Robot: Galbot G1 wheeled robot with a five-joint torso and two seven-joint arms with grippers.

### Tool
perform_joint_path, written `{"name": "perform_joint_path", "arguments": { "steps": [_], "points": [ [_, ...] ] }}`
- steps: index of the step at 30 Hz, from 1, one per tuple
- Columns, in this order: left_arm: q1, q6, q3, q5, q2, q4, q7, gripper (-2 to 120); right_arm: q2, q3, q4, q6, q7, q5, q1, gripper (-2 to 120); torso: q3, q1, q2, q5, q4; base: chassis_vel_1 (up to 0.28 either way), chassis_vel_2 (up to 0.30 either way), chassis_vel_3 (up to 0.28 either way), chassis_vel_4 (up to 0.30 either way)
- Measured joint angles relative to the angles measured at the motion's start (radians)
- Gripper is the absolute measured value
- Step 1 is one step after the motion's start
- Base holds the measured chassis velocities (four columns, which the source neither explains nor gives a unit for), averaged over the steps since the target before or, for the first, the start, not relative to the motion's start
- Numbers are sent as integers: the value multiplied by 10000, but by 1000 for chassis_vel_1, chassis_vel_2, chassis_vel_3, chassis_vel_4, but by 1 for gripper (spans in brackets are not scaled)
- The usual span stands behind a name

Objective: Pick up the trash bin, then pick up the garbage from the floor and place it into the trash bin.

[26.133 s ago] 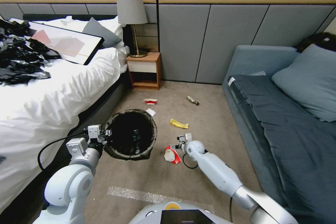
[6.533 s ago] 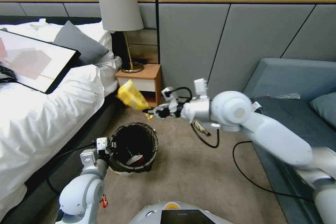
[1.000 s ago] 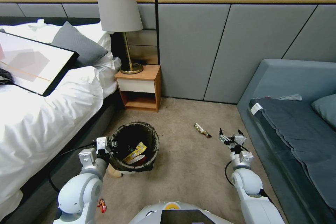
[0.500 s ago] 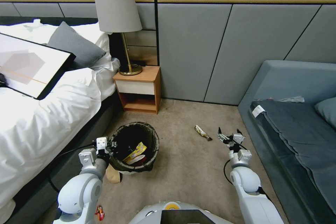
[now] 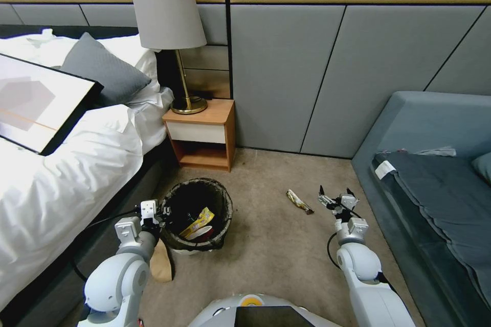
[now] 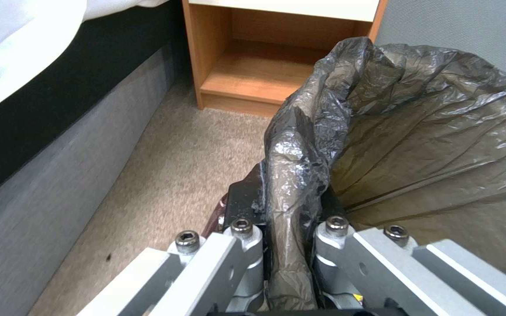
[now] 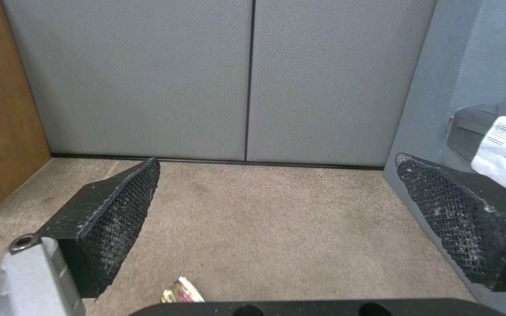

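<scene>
The trash bin [image 5: 228, 213], white with a dark bag folded over its rim, hangs just off the carpet beside the bed. My left gripper [image 5: 161, 211] is shut on its bag-covered rim [image 6: 291, 206]. Inside lie a yellow wrapper [image 5: 198, 221] and a red-and-white wrapper [image 5: 200, 234]. A gold-and-white snack wrapper [image 5: 299, 202] lies on the carpet, just left of my right gripper [image 5: 335, 193]. That gripper is open and empty, well above the floor. In the right wrist view the wrapper's end [image 7: 180, 292] shows below the spread pads [image 7: 118, 210]. A brown cardboard piece [image 5: 161, 262] lies beside the bin.
A wooden nightstand [image 5: 202, 133] with a lamp [image 5: 169, 15] stands against the grey wall behind the bin. The white bed [image 5: 61, 163] runs along the left, the grey-blue sofa [image 5: 434, 179] along the right. Bare carpet [image 5: 266, 245] lies between them.
The whole view has shifted as the camera moved forward. The snack wrapper now sits closer to my right gripper. The cardboard piece shows more fully beside the bin. Both grippers keep their states.
</scene>
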Motion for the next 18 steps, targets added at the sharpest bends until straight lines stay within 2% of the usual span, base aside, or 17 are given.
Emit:
{"name": "perform_joint_path", "arguments": {
  "steps": [11, 18],
  "points": [
    [3, -6, -2, 6, 1, 9, 3, 4, 0, 8, 0, 1, 1, 1, -2, 100, 0, 0, 0, 0, 0, -73, 78, 61, -69],
    [4, -6, -2, 10, 1, 10, 3, 4, 0, 8, 4, 4, 0, 2, -3, 100, 0, 0, 0, 0, 0, 0, 0, 0, 0]
  ]
}}
